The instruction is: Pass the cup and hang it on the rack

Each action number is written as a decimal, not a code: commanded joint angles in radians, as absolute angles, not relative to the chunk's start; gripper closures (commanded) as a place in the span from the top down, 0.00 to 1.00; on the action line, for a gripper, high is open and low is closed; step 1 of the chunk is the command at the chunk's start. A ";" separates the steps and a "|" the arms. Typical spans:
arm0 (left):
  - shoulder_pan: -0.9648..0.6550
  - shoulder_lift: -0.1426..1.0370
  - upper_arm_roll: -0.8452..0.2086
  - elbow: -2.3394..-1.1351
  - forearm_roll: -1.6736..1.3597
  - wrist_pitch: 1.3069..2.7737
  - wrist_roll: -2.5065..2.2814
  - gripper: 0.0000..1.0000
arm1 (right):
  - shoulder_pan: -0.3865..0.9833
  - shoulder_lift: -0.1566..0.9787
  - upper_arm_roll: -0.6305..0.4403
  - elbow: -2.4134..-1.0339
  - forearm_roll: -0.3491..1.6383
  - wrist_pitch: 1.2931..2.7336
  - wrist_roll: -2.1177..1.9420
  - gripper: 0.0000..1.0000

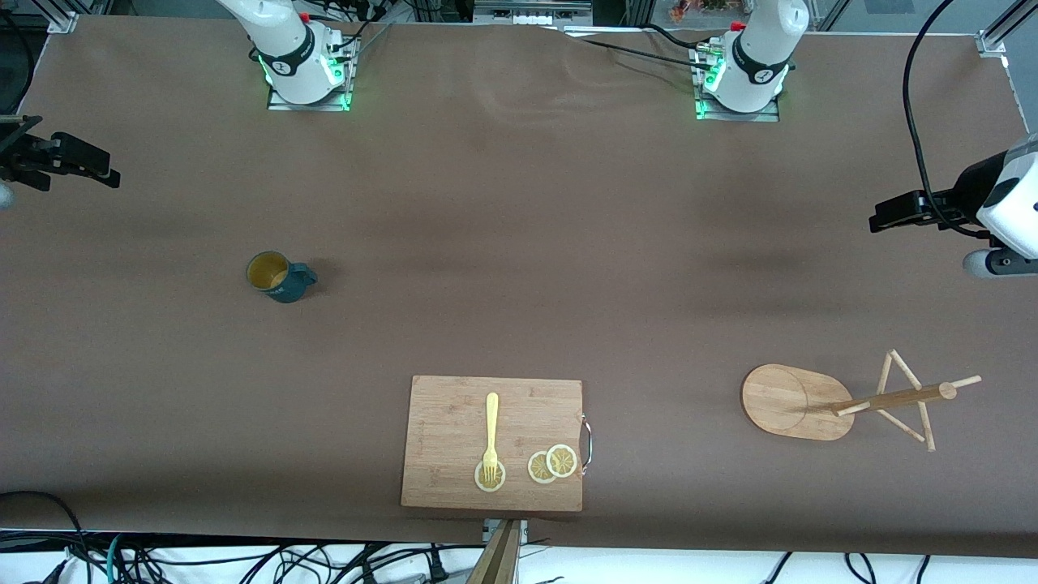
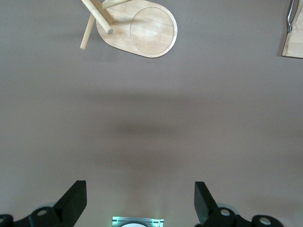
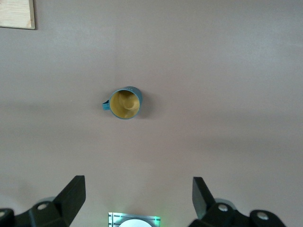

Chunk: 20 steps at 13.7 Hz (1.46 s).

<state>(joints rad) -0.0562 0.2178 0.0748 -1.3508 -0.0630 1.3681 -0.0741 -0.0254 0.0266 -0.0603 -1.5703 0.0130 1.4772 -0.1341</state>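
The dark teal cup (image 1: 280, 277) with a yellow inside stands upright on the brown table toward the right arm's end; it also shows in the right wrist view (image 3: 125, 104). The wooden rack (image 1: 851, 401) stands on its oval base toward the left arm's end, nearer the front camera; its base shows in the left wrist view (image 2: 147, 30). My right gripper (image 1: 89, 162) (image 3: 138, 196) is open and empty, high up at its end of the table, apart from the cup. My left gripper (image 1: 900, 212) (image 2: 140, 198) is open and empty, high up at its end, apart from the rack.
A wooden cutting board (image 1: 454, 405) with a metal handle lies near the front edge at mid-table. On it are a yellow fork (image 1: 491, 434) and lemon slices (image 1: 553, 464). A corner of the board shows in each wrist view (image 2: 296, 42) (image 3: 16, 13).
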 commanded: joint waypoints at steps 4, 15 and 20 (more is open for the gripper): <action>-0.063 0.236 0.077 -1.316 -0.051 1.359 -0.064 1.00 | -0.025 0.029 -0.055 -1.552 -0.002 1.460 -0.129 1.00; -0.061 0.236 0.080 -1.316 -0.051 1.359 -0.064 1.00 | -0.026 0.031 -0.057 -1.552 0.002 1.457 -0.137 1.00; -0.064 0.236 0.075 -1.316 -0.051 1.359 -0.066 1.00 | -0.026 0.029 -0.057 -1.552 0.002 1.457 -0.137 1.00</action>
